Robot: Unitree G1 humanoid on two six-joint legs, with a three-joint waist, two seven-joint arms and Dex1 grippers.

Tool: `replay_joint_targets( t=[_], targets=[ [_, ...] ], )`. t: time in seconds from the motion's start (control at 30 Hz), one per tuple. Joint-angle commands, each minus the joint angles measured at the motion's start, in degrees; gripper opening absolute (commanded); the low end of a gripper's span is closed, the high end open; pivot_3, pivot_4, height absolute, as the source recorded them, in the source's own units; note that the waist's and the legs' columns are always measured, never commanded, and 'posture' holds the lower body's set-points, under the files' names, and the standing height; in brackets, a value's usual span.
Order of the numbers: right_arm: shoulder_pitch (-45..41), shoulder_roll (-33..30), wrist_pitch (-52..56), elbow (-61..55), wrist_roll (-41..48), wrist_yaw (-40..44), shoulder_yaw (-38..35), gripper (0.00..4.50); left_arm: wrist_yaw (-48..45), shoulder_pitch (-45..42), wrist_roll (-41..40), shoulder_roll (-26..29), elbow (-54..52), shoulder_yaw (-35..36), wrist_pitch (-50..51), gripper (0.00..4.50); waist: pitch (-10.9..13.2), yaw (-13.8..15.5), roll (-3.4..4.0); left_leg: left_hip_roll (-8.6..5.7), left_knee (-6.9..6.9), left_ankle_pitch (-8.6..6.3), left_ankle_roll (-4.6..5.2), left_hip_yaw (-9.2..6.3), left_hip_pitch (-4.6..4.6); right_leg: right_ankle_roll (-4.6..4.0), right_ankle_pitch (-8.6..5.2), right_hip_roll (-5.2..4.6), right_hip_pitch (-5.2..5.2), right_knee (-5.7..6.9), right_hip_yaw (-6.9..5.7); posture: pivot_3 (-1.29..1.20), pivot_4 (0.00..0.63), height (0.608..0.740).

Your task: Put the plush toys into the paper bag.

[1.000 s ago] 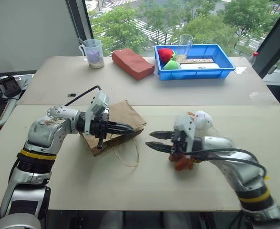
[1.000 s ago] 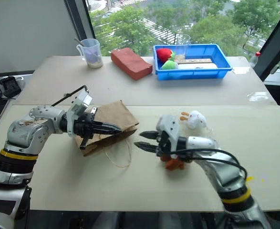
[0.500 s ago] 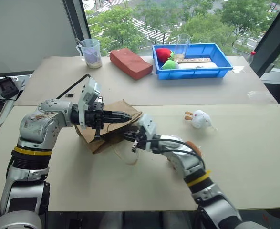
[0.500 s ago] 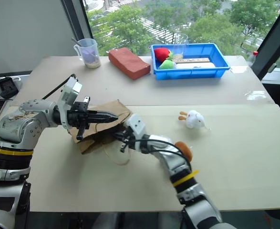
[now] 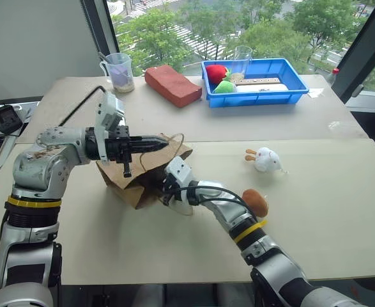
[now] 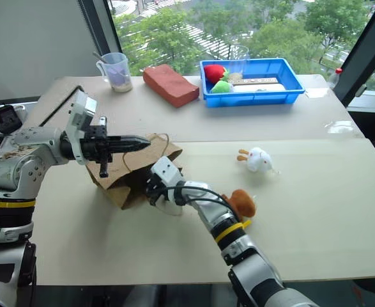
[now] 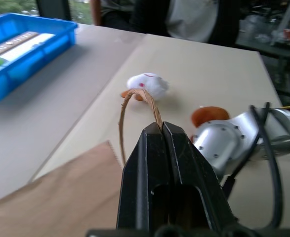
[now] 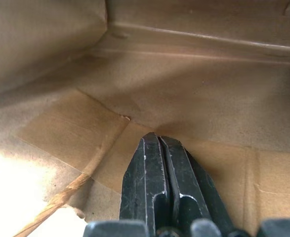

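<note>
left pincer (image 7: 160,129) is clamped on the pale cord handle (image 7: 135,98) of the paper bag (image 5: 128,185), lifting the upper side so the mouth gapes toward the right arm. right pincer (image 8: 158,140) is closed with nothing in it, pushed inside the bag mouth, tips resting near a fold seam on the inner paper.

both plush toys sit on the desk (image 5: 315,211), neither bagged yet. reddish-brown toy (image 5: 254,201) lies just beside the right forearm; white bunny toy (image 5: 265,159) sits farther out, well apart from the bag.

step in hand looks like spreading the bag open. to do it well: keep the handle up and taut so the top wall doesn't sag, press the lower wall flat with the right pincer, then back straight out of the mouth so the paper isn't dragged along.

room: open desk between bag and toys on the right. second cord loop lies by the bag mouth, could snag the right arm. brick-shaped block (image 5: 174,84), measuring cup (image 5: 118,70) and blue tray (image 5: 302,89) sit at the far side, well clear.
</note>
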Motion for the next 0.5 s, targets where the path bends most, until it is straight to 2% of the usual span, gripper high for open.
replay_joint_targets(
  t=[0.03, 0.17, 0.5],
  targets=[
    [0.03, -0.82, 2.57, 0.88, -1.80, -1.71, -0.98, 0.04, 7.38, -4.42, 2.24, 0.78, 0.44, 6.07, -5.02, 0.00, 0.00, 0.13, -0.01, 0.00, 0.00, 0.00, 0.00, -0.01, 0.01, 0.00, 0.00, 0.00, 0.00, -0.01, 0.00, 0.00, 0.150, 0.740],
    [-0.71, -0.79, 2.88, 2.01, -2.32, -2.35, -1.07, 0.04, 13.68, -9.30, 2.47, 1.14, 0.15, 9.63, -6.40, 0.00, -0.03, 0.27, -0.05, -0.01, 0.01, 0.02, -0.04, -0.02, 0.00, 0.00, 0.00, -0.01, 0.02, -0.01, 0.00, 0.00, 0.150, 0.740],
    [-3.16, -1.05, 4.14, 3.48, -2.87, -2.01, -1.91, 0.04, 16.20, -10.40, 1.92, 2.17, -2.73, 9.72, -8.02, 0.00, -0.04, 0.02, -0.05, -0.01, -0.03, 0.02, -0.03, -0.02, 0.09, 0.00, 0.00, 0.00, 0.02, 0.02, 0.00, 0.00, 0.150, 0.740]
  ],
)
